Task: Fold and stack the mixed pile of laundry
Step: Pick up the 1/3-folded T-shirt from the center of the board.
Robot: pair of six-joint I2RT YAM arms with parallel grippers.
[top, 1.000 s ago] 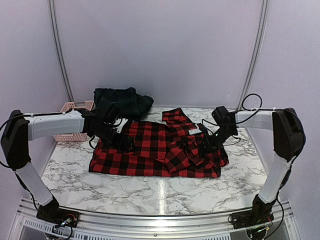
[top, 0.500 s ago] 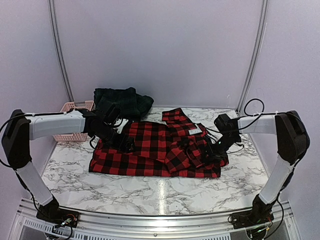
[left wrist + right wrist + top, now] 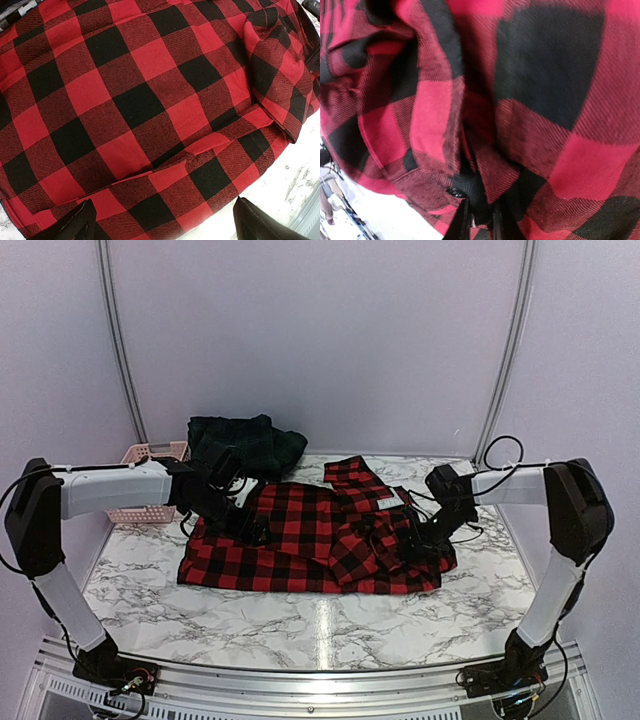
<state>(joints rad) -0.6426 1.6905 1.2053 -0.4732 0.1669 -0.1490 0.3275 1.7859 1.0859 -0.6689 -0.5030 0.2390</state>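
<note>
The red-and-black checked shirt (image 3: 300, 540) lies spread lengthwise left-to-right on the marble table (image 3: 250, 615), its right-end fold pinched by the right gripper (image 3: 479, 222), while the left gripper (image 3: 165, 227) hovers released over its left half.

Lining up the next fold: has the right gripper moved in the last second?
Yes. The right gripper, jaws pinching the red-and-black checked shirt, has shifted slightly down and toward the table's front edge.

A pink perforated basket (image 3: 150, 451) sits at the far left edge of the white marble table (image 3: 300, 615).
</note>
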